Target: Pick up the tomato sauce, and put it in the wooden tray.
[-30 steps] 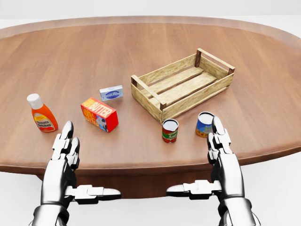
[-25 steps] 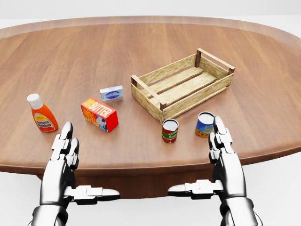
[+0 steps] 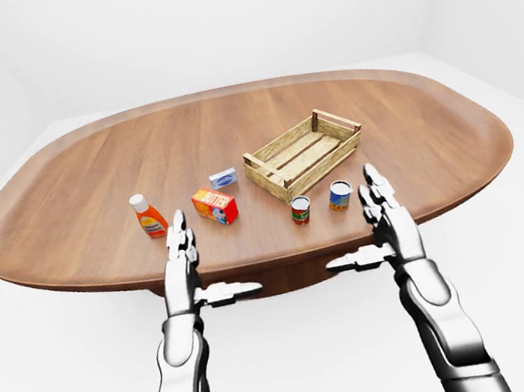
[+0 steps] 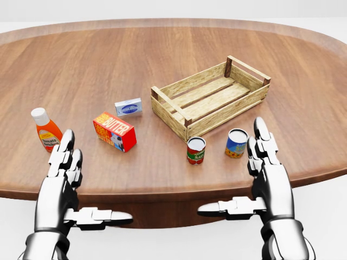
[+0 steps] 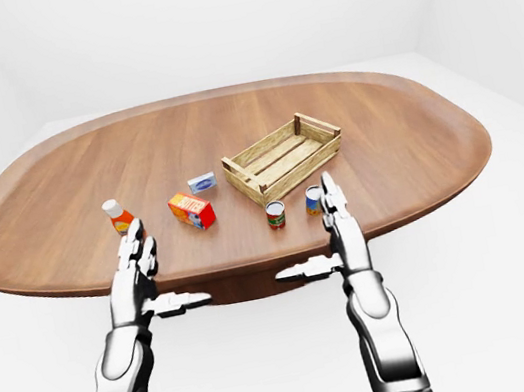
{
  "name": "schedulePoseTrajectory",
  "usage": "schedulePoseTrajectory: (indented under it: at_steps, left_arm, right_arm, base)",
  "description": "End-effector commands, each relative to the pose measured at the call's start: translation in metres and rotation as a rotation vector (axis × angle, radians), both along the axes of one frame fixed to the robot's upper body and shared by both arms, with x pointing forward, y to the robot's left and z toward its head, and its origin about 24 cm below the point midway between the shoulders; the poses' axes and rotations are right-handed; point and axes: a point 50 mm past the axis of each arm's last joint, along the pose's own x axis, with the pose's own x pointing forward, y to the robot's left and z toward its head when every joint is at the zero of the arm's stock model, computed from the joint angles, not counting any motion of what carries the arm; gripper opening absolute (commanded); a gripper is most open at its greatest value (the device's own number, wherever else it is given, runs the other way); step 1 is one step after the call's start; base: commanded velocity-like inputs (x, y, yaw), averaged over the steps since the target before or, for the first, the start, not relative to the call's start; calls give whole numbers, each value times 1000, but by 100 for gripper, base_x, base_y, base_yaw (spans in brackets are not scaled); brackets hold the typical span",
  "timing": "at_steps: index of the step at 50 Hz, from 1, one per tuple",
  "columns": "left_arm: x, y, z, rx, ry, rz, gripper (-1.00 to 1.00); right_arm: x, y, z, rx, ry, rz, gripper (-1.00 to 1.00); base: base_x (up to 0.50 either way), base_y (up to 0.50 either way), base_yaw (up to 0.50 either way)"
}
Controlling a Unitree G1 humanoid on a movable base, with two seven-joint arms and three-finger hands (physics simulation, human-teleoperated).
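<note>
So the small red-and-green tomato sauce can (image 4: pixel 196 150) stands upright on the oval wooden table (image 4: pixel 108 59), just below the near corner of the slatted wooden tray (image 4: pixel 210 96) in the head view, not touching it. The silver three-finger right hand (image 4: pixel 267 172) is off to the can's right and lower, near the table's edge, fingers straight and close together, thumb poking left, holding nothing. Between that hand and the sauce sits a blue-and-yellow can (image 4: pixel 236 143), right beside the fingertips; can't tell if they touch. The silver left hand (image 4: pixel 63 181) is just as empty, next to an orange squeeze bottle with a white cap (image 4: pixel 45 130). A red-and-yellow butter box (image 4: pixel 114 131) and a small blue-white carton (image 4: pixel 128 106) lie left of the tray.
</note>
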Motion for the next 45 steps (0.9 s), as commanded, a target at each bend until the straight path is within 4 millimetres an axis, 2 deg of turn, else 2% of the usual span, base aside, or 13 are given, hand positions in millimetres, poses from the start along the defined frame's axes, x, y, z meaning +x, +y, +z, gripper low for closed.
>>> schedulePoseTrajectory:
  at_steps: [1, 2, 4, 7, 14, 19, 23, 45]
  left_arm:
    - [-5, 2, 33, 13, -139, 1, 100]
    - [-5, 2, 33, 13, -140, 1, 100]
    - [-6, 3, 43, 19, -184, 3, 100]
    - [-8, 5, 53, 17, -226, 4, 100]
    - [-15, 6, 76, 16, -331, 1, 100]
    - [-18, 7, 83, 10, -365, 0, 100]
    - [-17, 8, 84, 9, -366, 1, 100]
    - [-21, 9, 92, 1, -404, 5, 100]
  right_arm:
    - [-6, 0, 42, -10, -181, 6, 100]
    - [-6, 0, 42, -10, -182, 6, 100]
    - [-9, 0, 58, -9, -251, 7, 100]
    - [-11, -1, 68, -12, -296, 7, 100]
    - [-12, -4, 82, -8, -357, -3, 100]
    - [-19, -2, 90, -8, -396, 18, 100]
    - [-21, -3, 91, -2, -404, 19, 100]
    - [-18, -3, 83, -25, -363, 29, 100]
  base:
    - [0, 0, 0]
    - [0, 0, 0]
    - [0, 0, 0]
    - [0, 0, 0]
    - [0, 0, 0]
    - [0, 0, 0]
    - [8, 0, 0]
    - [50, 0, 0]
